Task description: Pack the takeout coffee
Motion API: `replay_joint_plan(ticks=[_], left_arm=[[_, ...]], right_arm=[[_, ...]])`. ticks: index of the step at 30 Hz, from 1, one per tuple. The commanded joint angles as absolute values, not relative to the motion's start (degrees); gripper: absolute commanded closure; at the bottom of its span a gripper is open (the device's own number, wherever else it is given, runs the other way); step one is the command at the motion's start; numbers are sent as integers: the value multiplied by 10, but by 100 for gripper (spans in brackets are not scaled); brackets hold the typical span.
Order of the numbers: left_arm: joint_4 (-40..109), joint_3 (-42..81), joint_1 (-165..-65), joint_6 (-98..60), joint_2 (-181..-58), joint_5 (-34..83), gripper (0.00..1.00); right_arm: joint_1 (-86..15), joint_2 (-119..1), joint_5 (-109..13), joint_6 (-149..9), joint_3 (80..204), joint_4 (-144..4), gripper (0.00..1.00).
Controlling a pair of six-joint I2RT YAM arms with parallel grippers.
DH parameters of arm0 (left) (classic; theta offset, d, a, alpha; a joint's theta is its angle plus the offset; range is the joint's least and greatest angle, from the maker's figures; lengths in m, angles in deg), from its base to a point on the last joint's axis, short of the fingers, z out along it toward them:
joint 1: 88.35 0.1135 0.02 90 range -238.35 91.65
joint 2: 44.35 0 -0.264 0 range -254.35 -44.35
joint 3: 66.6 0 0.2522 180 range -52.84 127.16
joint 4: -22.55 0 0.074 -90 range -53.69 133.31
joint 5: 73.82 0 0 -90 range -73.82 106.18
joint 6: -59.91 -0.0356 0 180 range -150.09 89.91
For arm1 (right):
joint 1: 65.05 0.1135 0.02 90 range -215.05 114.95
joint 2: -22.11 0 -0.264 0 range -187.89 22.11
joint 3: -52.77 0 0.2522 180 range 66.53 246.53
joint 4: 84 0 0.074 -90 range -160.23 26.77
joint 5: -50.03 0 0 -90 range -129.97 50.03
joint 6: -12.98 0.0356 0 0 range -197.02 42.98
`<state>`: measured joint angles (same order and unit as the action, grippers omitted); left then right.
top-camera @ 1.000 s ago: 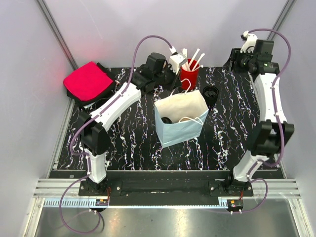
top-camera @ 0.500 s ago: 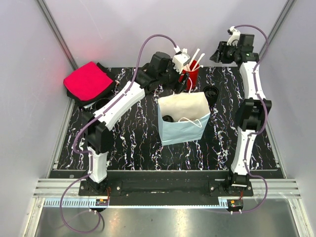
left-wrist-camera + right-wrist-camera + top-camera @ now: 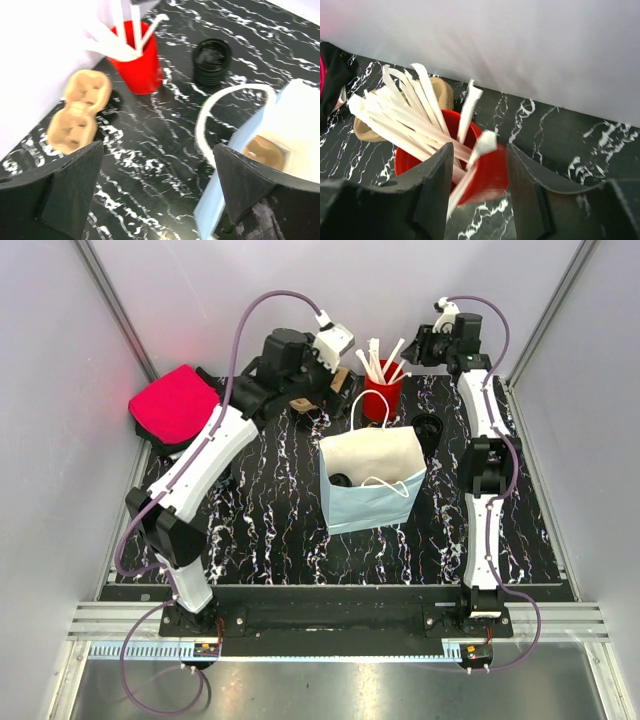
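A light blue paper bag (image 3: pixel 365 495) stands open mid-table, one white handle (image 3: pixel 210 117) arching up. Low inside it sits a small black round thing (image 3: pixel 340 481), which I take for the takeout coffee; little of it shows. My left gripper (image 3: pixel 157 150) hangs wide open and empty over the table, left of the bag (image 3: pixel 250 165) and beside a brown cardboard carrier (image 3: pixel 77 112). My right gripper (image 3: pixel 480 150) is open over the red cup (image 3: pixel 485 175), and a white stirrer (image 3: pixel 470 112) rises between its fingers without touching them.
A stack of lidless black cups (image 3: pixel 427 430) stands right of the bag. A pink cloth on a black pouch (image 3: pixel 175 405) lies at the back left. The back wall is close behind the red cup (image 3: pixel 383 392). Something brown (image 3: pixel 262 152) shows inside the bag.
My left gripper opened, let go of the bag's handle and drew back to the left. The right arm swung in over the red cup, its jaws narrowing slightly.
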<state>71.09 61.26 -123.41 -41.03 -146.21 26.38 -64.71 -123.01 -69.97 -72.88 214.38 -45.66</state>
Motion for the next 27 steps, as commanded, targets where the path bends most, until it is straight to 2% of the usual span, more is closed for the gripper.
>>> replay_joint_plan(ticks=[1, 8, 17, 21, 22, 27], left_arm=[[718, 632, -1210, -417, -1444, 275, 1], [721, 622, -1196, -406, -1437, 294, 1], [722, 628, -1195, -396, -1444, 308, 1], [723, 626, -1195, -395, -1444, 307, 1], [723, 626, -1195, -394, -1444, 307, 1], [722, 622, -1195, -393, -1445, 309, 1]], right_arm=[[-622, -1224, -677, -721, 2150, -543, 50], [-618, -1226, -661, -722, 2143, -561, 60], [-617, -1214, -629, -753, 2108, -561, 59], [-617, -1214, -628, -756, 2107, -562, 67], [-618, -1214, -629, -756, 2108, -561, 74], [-617, -1205, -632, -758, 2110, -563, 86]])
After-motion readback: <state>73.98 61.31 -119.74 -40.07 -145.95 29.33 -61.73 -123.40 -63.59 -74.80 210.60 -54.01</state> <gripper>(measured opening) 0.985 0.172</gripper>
